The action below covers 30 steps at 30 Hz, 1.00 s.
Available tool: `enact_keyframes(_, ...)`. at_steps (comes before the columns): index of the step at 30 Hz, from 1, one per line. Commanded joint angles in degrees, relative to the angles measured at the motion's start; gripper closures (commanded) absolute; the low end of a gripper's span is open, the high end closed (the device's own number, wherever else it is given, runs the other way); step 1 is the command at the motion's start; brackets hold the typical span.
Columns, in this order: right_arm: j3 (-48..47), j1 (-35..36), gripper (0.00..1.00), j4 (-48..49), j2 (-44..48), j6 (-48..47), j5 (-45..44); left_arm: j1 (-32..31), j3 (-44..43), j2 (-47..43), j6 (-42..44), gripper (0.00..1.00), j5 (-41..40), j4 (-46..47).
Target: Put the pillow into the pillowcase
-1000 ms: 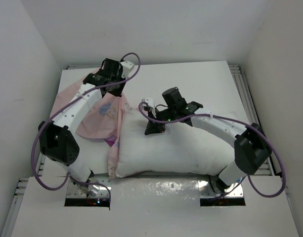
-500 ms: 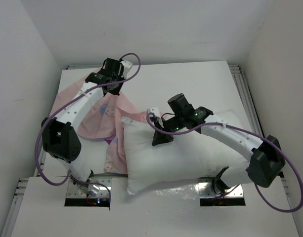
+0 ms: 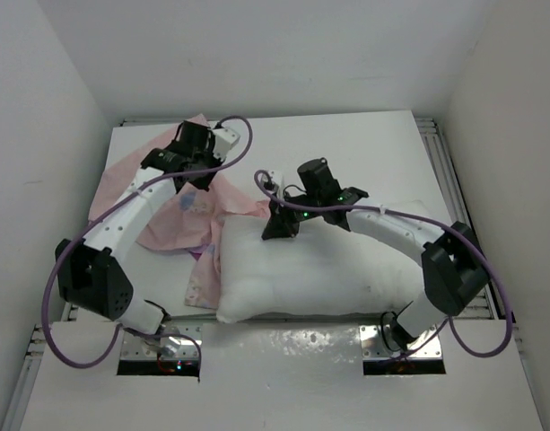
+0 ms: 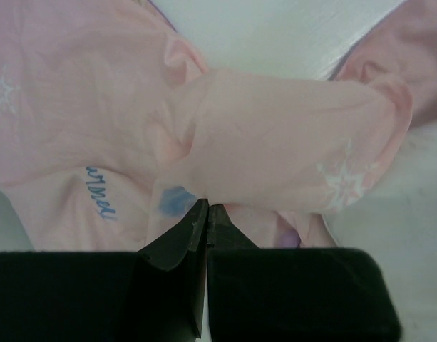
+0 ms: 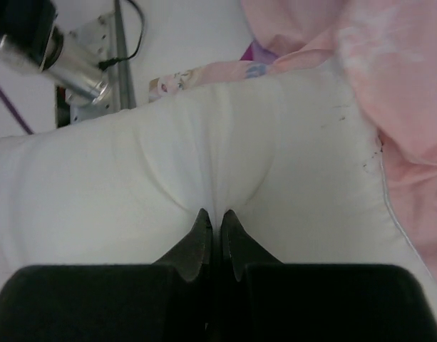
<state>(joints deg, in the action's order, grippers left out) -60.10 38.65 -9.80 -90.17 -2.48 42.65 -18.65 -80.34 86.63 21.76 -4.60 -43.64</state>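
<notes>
Right gripper [image 3: 276, 232] is being held shut on the pillow [image 3: 337, 269], spread toward its five o'clock; pillowcase [image 4: 275, 135] is being pinched by left gripper [image 4: 207, 209].

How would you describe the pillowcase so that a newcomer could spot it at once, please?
Look at the white table, on its left half. There, against the plump white pillow, lies the pillowcase, pinched by the left pincer. It is the only thin, crumpled, pale pink fabric, with white snowflakes and blue print.
</notes>
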Motion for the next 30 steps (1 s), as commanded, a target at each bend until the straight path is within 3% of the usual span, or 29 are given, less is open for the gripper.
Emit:
enact_keyframes(1,-4.24,-4.45,1.0,8.57,-2.9,5.73,-4.93,0.37,2.37,-4.36,4.34,1.0,-0.58,0.57)
enact_keyframes(8,-4.68,-6.83,1.0,13.21,-5.89,6.34,-19.16,0.37,1.76,-6.65,5.31,1.0,3.11,-1.27)
enact_keyframes(15,-8.28,-8.07,1.0,13.4,-4.75,4.59,-24.45,0.37,2.02,-6.21,6.54,1.0,-1.28,1.17)
enact_keyframes(19,-8.99,-8.77,1.0,14.11,-6.15,5.63,-25.34,0.46,1.06,-0.87,4.7,1.0,-6.28,5.31)
enact_keyframes(20,-9.16,-9.03,1.0,14.72,-7.29,6.25,-24.82,0.46,0.54,0.54,3.91,0.92,-7.86,6.36)
enact_keyframes(22,-9.6,-9.47,0.94,15.08,-8.27,6.18,-22.37,0.55,-0.87,6.4,2.68,0.6,-11.47,9.35)
enact_keyframes(23,-10.47,-9.47,0.72,14.64,-11.66,6.09,-22.0,0.55,-3.4,8.45,1.46,0.33,-11.74,9.88)
enact_keyframes(26,-14.42,-9.47,0.38,9.13,-14.33,4.43,-22.26,1.25,-11.66,17.58,-2.4,0.06,-9.04,6.49)
enact_keyframes(29,-13.13,-9.47,0.26,7.6,-11.18,1.44,-22.18,3.27,-15.64,17.0,-5.4,0.0,-3.86,3.83)
enact_keyframes(30,-12.16,-9.47,0.15,7.95,-7.25,-0.31,-22.44,5.19,-15.03,13.69,-5.85,0.0,0.34,3.47)
